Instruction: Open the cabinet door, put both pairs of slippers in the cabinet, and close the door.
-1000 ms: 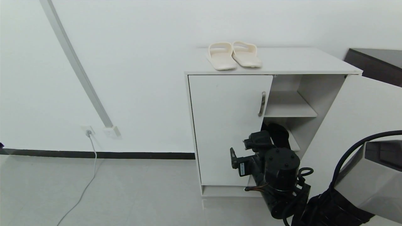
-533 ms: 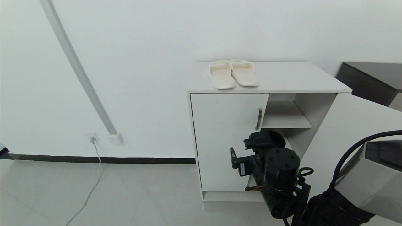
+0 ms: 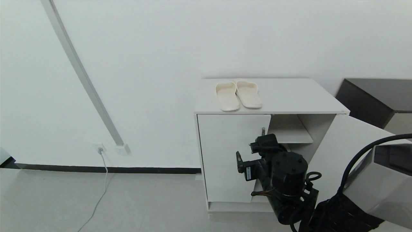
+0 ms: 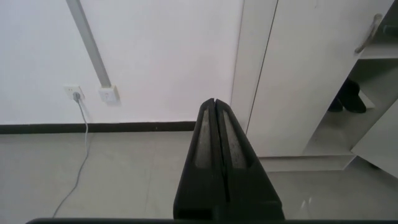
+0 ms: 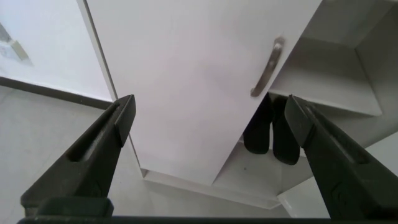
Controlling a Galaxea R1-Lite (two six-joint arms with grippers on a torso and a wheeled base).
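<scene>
I saw left gripper (image 4: pixel 214 102) clamped shut, empty, right gripper (image 5: pixel 208 104) wide open, empty; black slippers (image 5: pixel 273 134) sat partly hidden behind closed door (image 5: pixel 186 81).

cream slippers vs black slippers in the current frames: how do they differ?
Colour: the cream slippers are pale, the black slippers dark.
Place: the cream slippers lie out in the open on top of the cabinet. The black slippers sit inside it, on a lower shelf.
Shared: each pair lies side by side.
</scene>
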